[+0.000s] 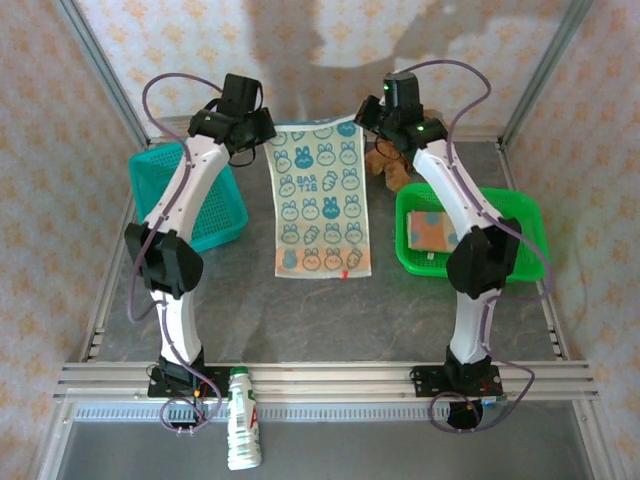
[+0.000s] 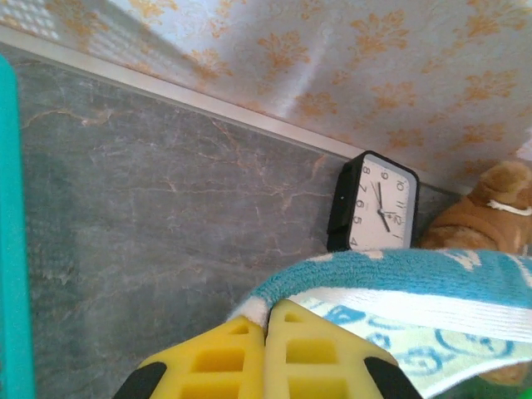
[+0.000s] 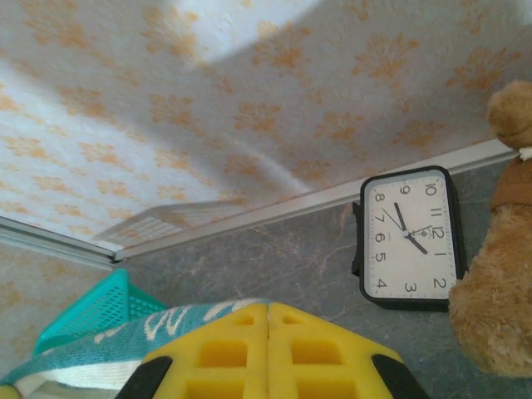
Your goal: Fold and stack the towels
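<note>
A cream towel [image 1: 320,200] printed with blue bunny heads hangs stretched between my two grippers, its near orange hem down on the table. My left gripper [image 1: 262,130] is shut on the towel's far left corner. In the left wrist view the yellow fingers [image 2: 224,357] pinch a teal-edged corner of the towel [image 2: 399,283]. My right gripper [image 1: 366,115] is shut on the far right corner. In the right wrist view the towel's teal edge [image 3: 125,332] runs in under the closed yellow fingers [image 3: 324,349]. A folded orange-and-blue towel [image 1: 432,232] lies in the green basket [image 1: 525,215].
A teal basket [image 1: 185,195] stands at the left, beside my left arm. A brown teddy bear [image 1: 385,160] sits by the right arm, and a black clock [image 3: 411,241] stands by the back wall. A white bottle [image 1: 243,420] lies at the near edge.
</note>
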### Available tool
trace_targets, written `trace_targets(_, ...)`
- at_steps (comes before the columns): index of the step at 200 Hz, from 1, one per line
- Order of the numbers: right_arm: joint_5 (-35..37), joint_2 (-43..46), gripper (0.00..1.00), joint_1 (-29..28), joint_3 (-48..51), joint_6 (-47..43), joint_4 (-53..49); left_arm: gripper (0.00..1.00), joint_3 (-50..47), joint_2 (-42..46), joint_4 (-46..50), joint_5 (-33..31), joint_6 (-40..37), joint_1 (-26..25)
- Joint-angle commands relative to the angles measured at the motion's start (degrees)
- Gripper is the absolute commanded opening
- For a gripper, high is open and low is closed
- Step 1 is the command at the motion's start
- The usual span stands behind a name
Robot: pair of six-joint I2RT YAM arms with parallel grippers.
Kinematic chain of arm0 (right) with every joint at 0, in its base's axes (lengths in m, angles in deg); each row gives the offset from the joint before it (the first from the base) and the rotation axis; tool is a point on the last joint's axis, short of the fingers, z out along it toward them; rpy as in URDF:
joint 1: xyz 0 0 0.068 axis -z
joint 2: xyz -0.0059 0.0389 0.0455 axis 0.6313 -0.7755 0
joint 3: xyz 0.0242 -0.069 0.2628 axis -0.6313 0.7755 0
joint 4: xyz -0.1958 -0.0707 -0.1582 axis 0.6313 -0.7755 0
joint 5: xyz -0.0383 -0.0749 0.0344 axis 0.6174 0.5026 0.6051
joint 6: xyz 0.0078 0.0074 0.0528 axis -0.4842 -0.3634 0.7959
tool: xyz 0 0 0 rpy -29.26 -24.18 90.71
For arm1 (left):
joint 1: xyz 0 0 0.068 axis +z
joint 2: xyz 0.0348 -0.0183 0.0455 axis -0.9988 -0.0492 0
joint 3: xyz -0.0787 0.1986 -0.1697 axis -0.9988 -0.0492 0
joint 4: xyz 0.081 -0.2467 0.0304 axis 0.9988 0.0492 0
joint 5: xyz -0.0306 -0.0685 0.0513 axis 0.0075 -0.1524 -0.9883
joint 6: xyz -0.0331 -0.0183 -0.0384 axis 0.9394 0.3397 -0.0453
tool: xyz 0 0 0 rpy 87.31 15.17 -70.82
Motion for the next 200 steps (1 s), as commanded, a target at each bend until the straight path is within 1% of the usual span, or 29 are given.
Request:
trace_targets(1, -1.5, -2.1, 0.00, 0.4, -2.1, -0.6, -0.2, 0.00, 3.2, -2.0, -0.4, 1.8, -2.0, 0.2)
trace_targets(24, -2.2, -3.6, 0.00, 0.4, 0.4, -0.8, 0.4, 0.00, 0.7, -2.9, -0.2, 3.1, -1.7, 0.2)
trace_targets(52, -3.4, -2.8, 0.00, 0.4, 6.8, -0.2, 1.7, 0.00, -7.6, -0.4, -2.2, 4.0, -0.7, 0.2)
trace_targets(80, -3.7, 1.1, 0.00, 0.1, 16.1, 0.2, 3.6, 0.00, -18.3, 4.4, -6.7, 6.1, 0.9, 0.2)
trace_targets(84, -3.6, 1.8, 0.00, 0.0, 17.5, 0.2, 3.8, 0.00, -19.7, 5.1, -7.2, 6.4, 2.6, 0.2)
trace_targets(94, -3.4, 3.4, 0.00, -0.1, 21.0, 0.2, 4.6, 0.00, -23.2, 6.6, -8.3, 7.0, 3.4, 0.1)
trace_targets(132, -2.9, 9.2, 0.00, -0.6, 32.2, 0.6, 6.6, 0.00, -33.9, 13.0, -11.6, 8.6, 6.8, -1.0)
trace_targets(200, -1.5, 16.5, 0.00, -1.6, 43.4, 0.7, 7.3, 0.00, -49.6, 21.4, -14.6, 7.3, 10.6, -4.7)
